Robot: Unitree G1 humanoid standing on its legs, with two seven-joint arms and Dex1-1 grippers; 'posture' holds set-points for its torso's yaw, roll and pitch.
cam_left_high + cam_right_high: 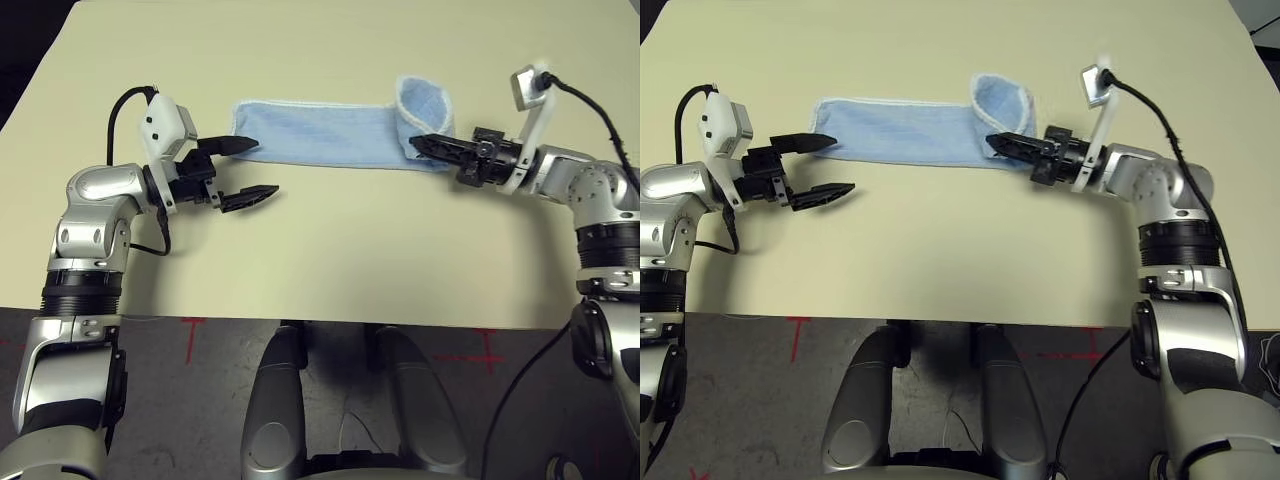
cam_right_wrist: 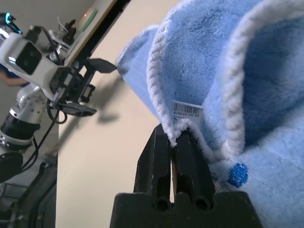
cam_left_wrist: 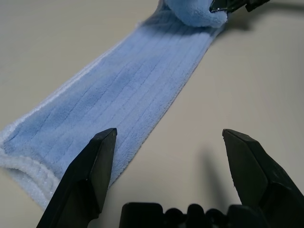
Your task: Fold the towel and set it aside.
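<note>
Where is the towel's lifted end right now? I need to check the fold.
In the left eye view, the towel lies as a long strip mid-table; its right end curls up, pinched by the right gripper, while the open left gripper sits at its left end.

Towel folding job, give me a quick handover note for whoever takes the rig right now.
Right gripper: shut on the towel's right end, pinching the white edging by the tag; that end is lifted and curled over.
Left gripper: open, holding nothing, level at the towel's left end, one finger over the cloth corner and the other over bare table.
Towel: a long narrow strip lying across the far part of the table, apparently already folded lengthwise.
Left to do: lay the right end down on the strip, flatten the fold, then set the towel aside.
</note>
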